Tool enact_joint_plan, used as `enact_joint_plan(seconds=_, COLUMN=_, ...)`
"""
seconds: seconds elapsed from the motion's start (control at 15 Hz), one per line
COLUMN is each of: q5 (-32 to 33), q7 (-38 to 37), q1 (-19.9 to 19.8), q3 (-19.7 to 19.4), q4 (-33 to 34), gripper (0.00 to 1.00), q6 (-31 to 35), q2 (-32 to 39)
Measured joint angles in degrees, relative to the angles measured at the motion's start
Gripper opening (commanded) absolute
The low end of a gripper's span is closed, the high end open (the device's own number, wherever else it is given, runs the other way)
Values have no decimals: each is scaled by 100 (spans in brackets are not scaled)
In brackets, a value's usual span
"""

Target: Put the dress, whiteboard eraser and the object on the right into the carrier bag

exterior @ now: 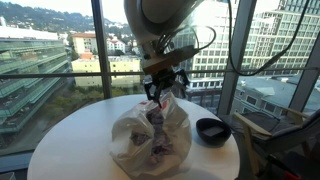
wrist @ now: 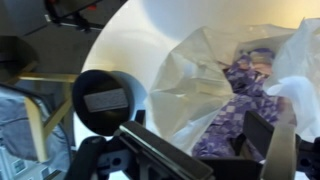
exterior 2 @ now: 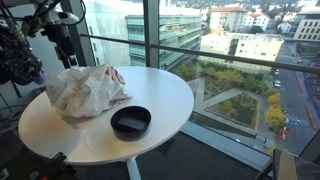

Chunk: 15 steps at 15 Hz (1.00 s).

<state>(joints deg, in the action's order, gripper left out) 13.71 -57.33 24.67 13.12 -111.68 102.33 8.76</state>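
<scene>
Well, the purple patterned cloth dress (wrist: 245, 90) lies inside the big thin white plastic carrier bag (exterior: 130, 140) in the middle of the frame. Above it the gripper (exterior: 163, 88) hangs with its jaws wide apart and empty. Next, I think, it must reach the small round black bowl (exterior: 212, 130) at lower right and pinch its rim.

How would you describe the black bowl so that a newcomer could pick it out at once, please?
Find the round white table by the tall windows. On it lies a crumpled whitish carrier bag, and the bowl sits right beside that bag. It is the only dark, round, shallow thing on the tabletop.
</scene>
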Motion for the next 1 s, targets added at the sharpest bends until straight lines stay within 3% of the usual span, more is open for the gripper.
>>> enact_joint_plan(seconds=0.2, q5=638, q7=-374, q1=-33, q3=3, q4=33, gripper=100, q6=-841, q2=-252)
enact_joint_plan(seconds=0.47, q5=768, q7=-796, q1=-427, q3=-59, q4=-243, gripper=100, q6=-866, q2=-662)
enact_joint_plan(seconds=1.0, q5=67, q7=-1117, q1=-1592, q3=-646, q4=-2078, gripper=100, q6=1669, q2=-1285)
